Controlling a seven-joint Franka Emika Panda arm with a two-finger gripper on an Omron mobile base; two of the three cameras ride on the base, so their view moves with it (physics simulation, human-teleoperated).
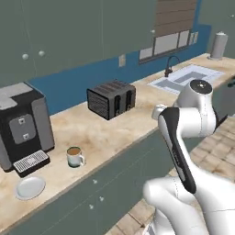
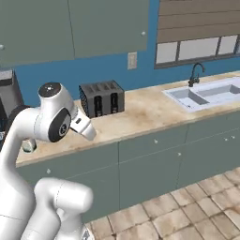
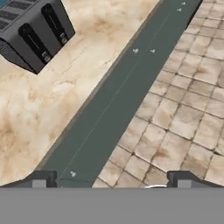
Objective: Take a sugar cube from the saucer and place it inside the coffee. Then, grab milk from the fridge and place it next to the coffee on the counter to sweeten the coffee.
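The coffee [image 1: 75, 156], a white mug with brown liquid, stands on the beige counter [image 1: 110, 133] near its front edge. Left of it lies the round saucer [image 1: 30, 187]; the sugar cube is too small to make out on it. My gripper [image 3: 112, 181] is open, its two dark fingertips [image 3: 41, 180] wide apart with nothing between them. It hangs over the counter's [image 3: 43, 113] front edge and looks down at the cabinet fronts [image 3: 113, 109], well right of the mug. The milk and the fridge are out of view.
A black toaster [image 1: 111, 98] stands mid-counter, also seen as the toaster [image 3: 35, 30] in the hand view. A coffee machine [image 1: 20, 126] sits at the left, just behind the saucer. A sink [image 1: 186, 78] with a tap lies to the right. Tiled floor [image 3: 183, 109] runs below the cabinets.
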